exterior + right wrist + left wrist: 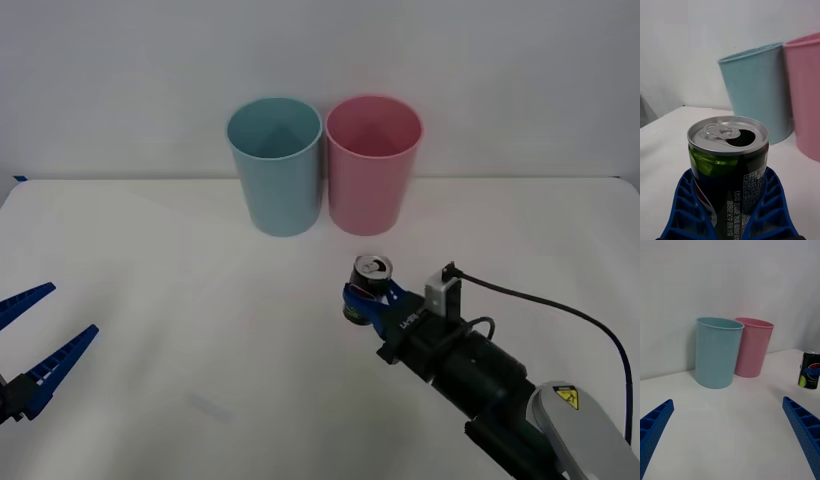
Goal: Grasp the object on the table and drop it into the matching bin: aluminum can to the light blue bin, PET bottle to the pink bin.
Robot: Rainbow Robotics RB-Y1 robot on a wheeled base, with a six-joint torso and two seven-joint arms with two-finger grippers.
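The right gripper (364, 297) is clamped on the can (367, 288), its ribbed blue fingers (685, 210) pressing both sides of the dark body below the green band. The can is upright, silver top showing with the pull-tab and open mouth; its base is clear of the table (180, 300). The black arm runs back from it toward 4 o'clock in the front view.

From the can, the pink bin (372, 165) lies at 12 o'clock and the blue bin (275, 165) at about 11 o'clock, both smooth, tapered plastic buckets, wider at the rim, standing side by side with rims nearly touching near the table's far edge. A strip of bare white tabletop separates can and bins.

The left gripper (35, 345) sits at 9 o'clock by the table's left edge, fingers spread wide apart, holding nothing, with broad flat white surface between it and the can.
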